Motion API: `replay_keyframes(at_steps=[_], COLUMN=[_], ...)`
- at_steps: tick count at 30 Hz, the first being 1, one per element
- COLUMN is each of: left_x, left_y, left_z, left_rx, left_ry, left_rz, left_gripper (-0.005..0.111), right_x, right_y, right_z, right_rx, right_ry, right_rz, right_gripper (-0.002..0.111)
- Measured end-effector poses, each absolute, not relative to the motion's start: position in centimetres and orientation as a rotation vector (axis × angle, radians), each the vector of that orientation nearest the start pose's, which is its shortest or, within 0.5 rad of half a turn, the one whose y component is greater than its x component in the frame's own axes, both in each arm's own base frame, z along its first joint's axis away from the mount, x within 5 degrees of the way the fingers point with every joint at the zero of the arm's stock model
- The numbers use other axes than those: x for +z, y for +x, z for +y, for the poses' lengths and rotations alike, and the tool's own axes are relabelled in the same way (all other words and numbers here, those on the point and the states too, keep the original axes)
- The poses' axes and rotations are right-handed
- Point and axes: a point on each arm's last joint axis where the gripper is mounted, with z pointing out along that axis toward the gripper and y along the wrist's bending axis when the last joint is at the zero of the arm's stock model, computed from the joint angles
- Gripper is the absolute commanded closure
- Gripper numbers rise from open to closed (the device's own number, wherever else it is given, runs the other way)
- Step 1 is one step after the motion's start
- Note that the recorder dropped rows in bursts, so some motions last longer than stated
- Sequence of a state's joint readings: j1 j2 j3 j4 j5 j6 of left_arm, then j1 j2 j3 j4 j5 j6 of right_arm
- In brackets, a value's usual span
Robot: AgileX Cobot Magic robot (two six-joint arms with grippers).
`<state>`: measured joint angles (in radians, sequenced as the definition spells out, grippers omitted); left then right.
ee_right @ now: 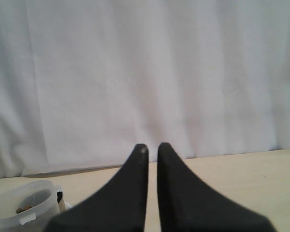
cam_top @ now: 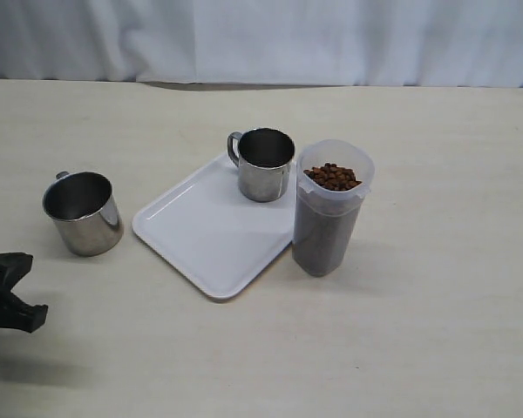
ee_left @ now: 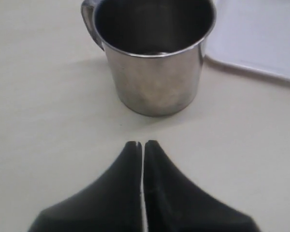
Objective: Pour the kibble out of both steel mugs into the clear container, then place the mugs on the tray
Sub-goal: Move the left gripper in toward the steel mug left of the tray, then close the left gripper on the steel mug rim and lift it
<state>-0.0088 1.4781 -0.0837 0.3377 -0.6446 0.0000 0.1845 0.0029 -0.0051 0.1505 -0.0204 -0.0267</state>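
**Kibble (cam_top: 332, 177) in the clear container (cam_top: 327, 235), mugs apart**

The clear container stands upright on the desk (cam_top: 418, 331), filled nearly to its rim, just beside the right edge of the tray (cam_top: 209, 244); one steel mug (cam_top: 265, 165) sits upright at the tray's far corner; the other mug (cam_top: 84, 213) stands on the desk to the tray's left; both look empty. The left gripper (ee_left: 143, 143) hangs low facing that mug, jaws pressed together, holding nothing; the right gripper (ee_right: 152, 147), also closed and empty, points level at a white curtain (ee_right: 135, 72).
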Motion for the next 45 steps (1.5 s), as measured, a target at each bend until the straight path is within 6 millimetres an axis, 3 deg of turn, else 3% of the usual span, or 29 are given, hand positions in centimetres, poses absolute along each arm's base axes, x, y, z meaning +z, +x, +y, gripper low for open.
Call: replay_keyframes(at_steps=[8,10,15,25,36,45], left_x=[8.9,8.5,7.9,8.7,7.8,8.2], left_y=[19.4,19.8,20.7,23.0,25.0,25.7], left_z=[-2.1,-2.2,-2.4,-2.7,-3.0,-3.2], left_rx=[-0.115,-0.128,-0.138,-0.139,-0.159,-0.167], left_ry=[0.415,0.410,0.428,0.465,0.511,0.496], left_rz=[2.260,2.246,2.187,2.068,2.056,1.986], left_gripper=[0.048,0.041,0.040,0.040,0.040,0.040], right_x=[21.7,21.7,21.7,21.7,21.7,21.7], right_y=[5.5,5.5,5.5,5.5,5.5,5.5], right_z=[1.0,1.0,1.0,1.0,1.0,1.0], right_rx=[0.249,0.249,0.249,0.249,0.249,0.249], right_ry=[-0.042,-0.042,-0.042,-0.042,-0.042,-0.042], right_rz=[1.465,1.465,1.465,1.465,1.465,1.465], right_gripper=[0.103,0.103,0.103,0.103,0.103,0.103])
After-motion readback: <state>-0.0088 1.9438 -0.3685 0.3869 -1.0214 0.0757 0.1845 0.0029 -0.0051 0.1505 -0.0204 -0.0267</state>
